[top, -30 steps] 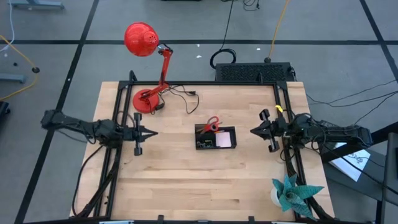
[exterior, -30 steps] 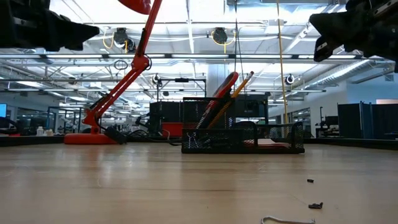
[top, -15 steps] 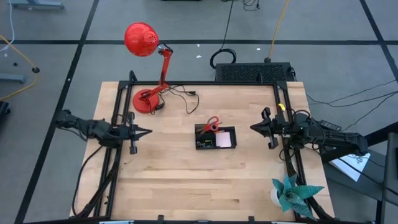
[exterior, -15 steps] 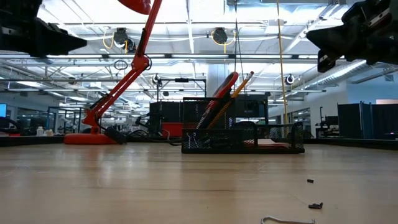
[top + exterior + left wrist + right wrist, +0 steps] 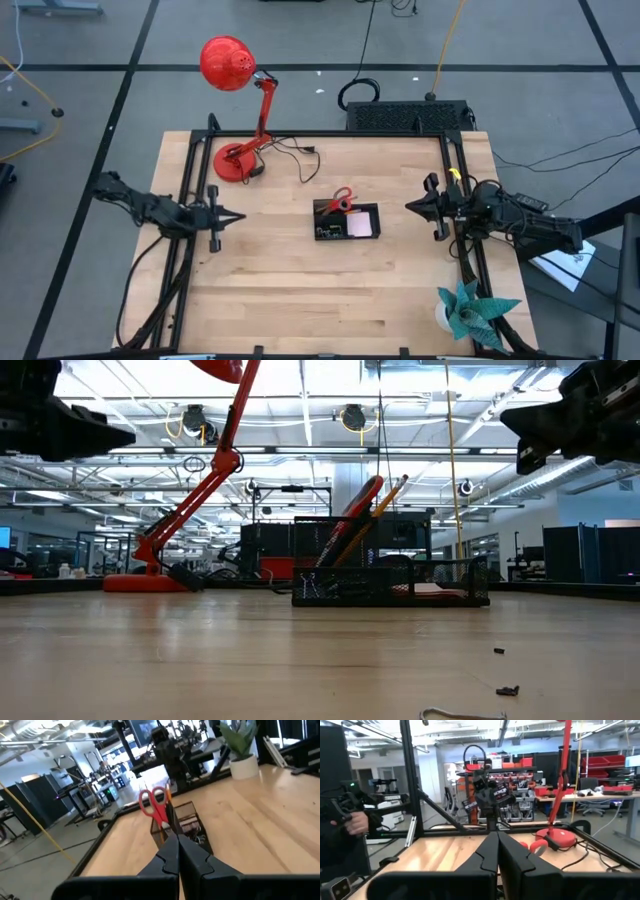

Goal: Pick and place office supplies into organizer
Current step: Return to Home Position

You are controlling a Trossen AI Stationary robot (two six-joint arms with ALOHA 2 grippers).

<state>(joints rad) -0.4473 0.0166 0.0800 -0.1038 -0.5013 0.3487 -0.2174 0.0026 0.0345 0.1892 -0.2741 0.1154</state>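
In the organizer (image 5: 378,222) stand red-handled scissors (image 5: 341,198); orange pencil (image 5: 392,493) alongside.

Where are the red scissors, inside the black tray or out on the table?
In. The scissors stand tilted in the organizer, red handles up, above its rim; the low view shows them leaning beside an orange pencil.

scissors (image 5: 342,199) in organizer (image 5: 347,222), mid-table (image 5: 300,290)

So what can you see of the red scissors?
The scissors have red loop handles that look like plastic. They stand handles up, blades down inside the tall end of the black mesh organizer, near the table's middle. They lean at a tilt, next to an orange pencil. Nothing grips them.
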